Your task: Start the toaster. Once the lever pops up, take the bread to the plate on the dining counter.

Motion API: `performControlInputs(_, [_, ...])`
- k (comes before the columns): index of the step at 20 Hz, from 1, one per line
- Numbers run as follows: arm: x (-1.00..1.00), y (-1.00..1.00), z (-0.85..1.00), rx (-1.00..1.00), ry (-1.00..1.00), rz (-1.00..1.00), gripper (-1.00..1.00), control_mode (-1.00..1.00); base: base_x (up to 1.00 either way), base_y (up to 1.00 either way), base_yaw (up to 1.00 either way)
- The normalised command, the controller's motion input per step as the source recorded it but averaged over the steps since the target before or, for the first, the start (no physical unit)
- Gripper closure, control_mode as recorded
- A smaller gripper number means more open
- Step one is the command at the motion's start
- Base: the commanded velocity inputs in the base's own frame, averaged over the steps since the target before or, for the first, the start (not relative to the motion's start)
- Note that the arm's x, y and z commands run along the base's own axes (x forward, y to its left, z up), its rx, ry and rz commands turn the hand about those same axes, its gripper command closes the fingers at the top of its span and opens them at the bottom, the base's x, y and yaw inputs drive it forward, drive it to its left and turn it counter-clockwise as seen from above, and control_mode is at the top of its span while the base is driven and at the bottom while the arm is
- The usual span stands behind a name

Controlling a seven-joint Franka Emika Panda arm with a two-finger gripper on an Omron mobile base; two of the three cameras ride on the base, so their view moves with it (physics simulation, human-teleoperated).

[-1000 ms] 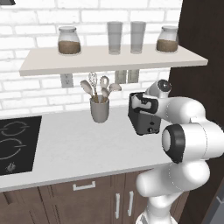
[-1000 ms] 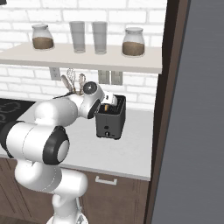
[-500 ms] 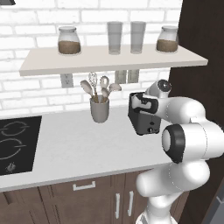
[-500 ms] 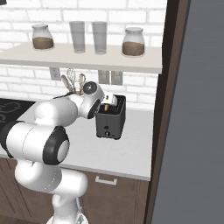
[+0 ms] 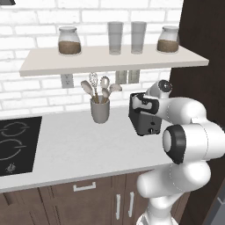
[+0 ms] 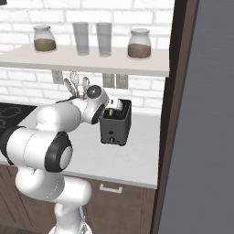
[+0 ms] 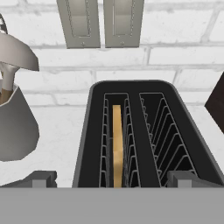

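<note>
On the left of the white table (image 5: 66,149) lies a black cooktop (image 5: 15,145), and further right a grey utensil cup (image 5: 100,110) holds spoons and a whisk near the brick wall. Above it a shelf (image 5: 110,59) carries two jars and two glasses.

Right of the cup stands the toaster (image 6: 115,123), a small black box with knobs on its front, close to the dark wood panel at the table's right end. The bread (image 7: 117,144) sits edge-up in the toaster's left slot, a thin pale tan strip between the wire guides; the right slot is bare. From above the slice looks sunk well into the slot, its top edge below the rim.

The tool (image 7: 112,183) hovers just above the near edge of the toaster, its jaws spread fully wide and grasping nothing; its two dark fingertips (image 7: 41,178) straddle the toaster's width in the hand view. In the base views the wrist crowds the toaster's upper near side.

As a judgement, the task is at its start: the bread is loaded, but I cannot tell whether the lever is pressed, since the lever itself is hidden. Left to do are starting the toaster if needed, waiting for the pop, lifting the slice out, and carrying it to the plate on the dining counter.
</note>
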Motion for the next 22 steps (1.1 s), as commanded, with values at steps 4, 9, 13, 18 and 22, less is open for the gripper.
performControlInputs(4, [0.00,0.00,0.00,0.00,0.00,0.00,-1.00,-1.00,0.00,0.00,0.00])
performControlInputs(9, [0.00,0.00,0.00,0.00,0.00,0.00,-1.00,-1.00,0.00,0.00,0.00])
performControlInputs(13, [0.00,0.00,0.00,0.00,0.00,0.00,-1.00,-1.00,0.00,0.00,0.00])
performControlInputs(18, [0.00,0.00,0.00,0.00,0.00,0.00,-1.00,-1.00,0.00,0.00,0.00])
performControlInputs(22, [0.00,0.00,0.00,0.00,0.00,0.00,-1.00,-1.00,0.00,0.00,0.00])
